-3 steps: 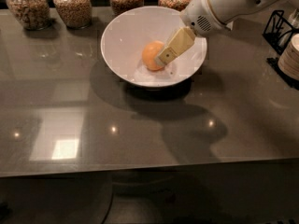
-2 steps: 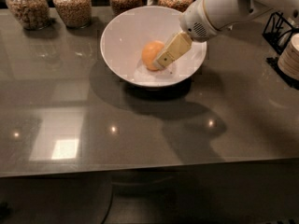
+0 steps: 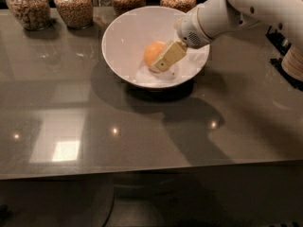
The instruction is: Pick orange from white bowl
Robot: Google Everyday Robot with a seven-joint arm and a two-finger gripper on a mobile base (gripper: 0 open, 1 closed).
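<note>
The white bowl [image 3: 124, 38] stands on the glossy grey table [image 3: 142, 136] at the back centre. The orange [image 3: 151, 52] lies in the bottom of the bowl, about at its middle. My gripper [image 3: 159, 60] reaches down into the bowl from the upper right on the white arm [image 3: 222, 15]. Its tan end lies against the right front side of the orange and hides part of it.
Several glass jars of grains [image 3: 73, 4] stand in a row along the table's back edge behind the bowl. A dark rack and a round object [image 3: 289, 56] stand at the right edge. The table's front edge runs across the lower part of the view.
My gripper has moved a little down and to the left, deeper into the bowl and closer onto the orange. The orange and the bowl have stayed in place.
</note>
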